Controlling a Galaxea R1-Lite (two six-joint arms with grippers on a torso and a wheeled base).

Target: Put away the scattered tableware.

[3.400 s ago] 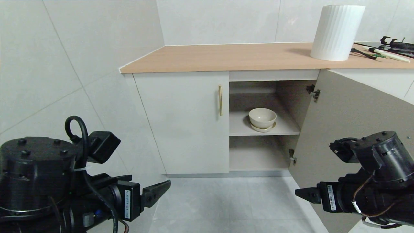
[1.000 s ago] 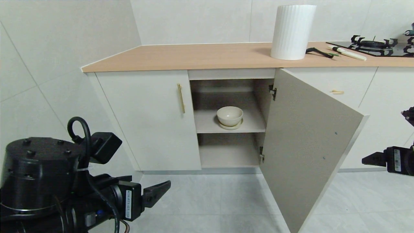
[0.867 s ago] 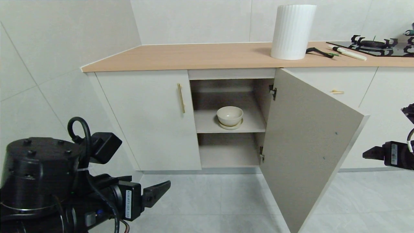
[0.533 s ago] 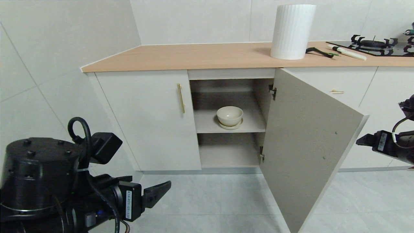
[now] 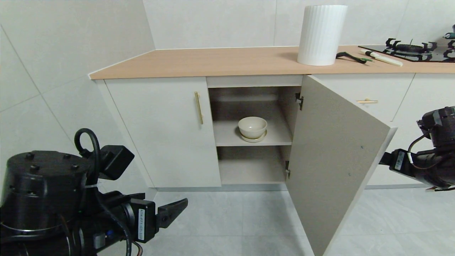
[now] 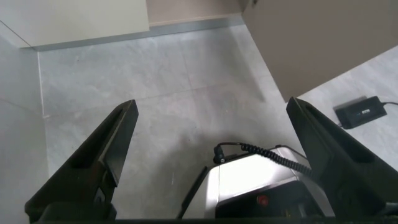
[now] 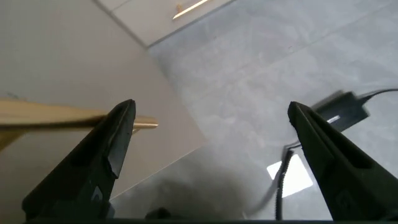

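A cream bowl (image 5: 252, 127) sits on a small plate (image 5: 253, 139) on the middle shelf of the open cabinet (image 5: 249, 113). The cabinet door (image 5: 337, 156) stands swung out to the right. My right gripper (image 5: 385, 159) is low at the door's outer side, just past its free edge. In the right wrist view that gripper (image 7: 211, 107) is open and empty, and the door's gold handle (image 7: 74, 116) lies by one finger. My left gripper (image 5: 174, 209) hangs low at the left over the floor. Its fingers (image 6: 112, 146) are spread wide with nothing between them.
A tall white ribbed cylinder (image 5: 321, 33) stands on the wooden counter (image 5: 213, 62), with utensils (image 5: 380, 57) and a stove (image 5: 408, 48) to its right. The left cabinet door (image 5: 160, 131) is closed. A black adapter (image 6: 357, 111) lies on the tiled floor.
The head camera shifted early on. Since then my right gripper has moved up and left to the door's outer side, and the door has swung slightly inward. The left arm shifted along with the head camera.
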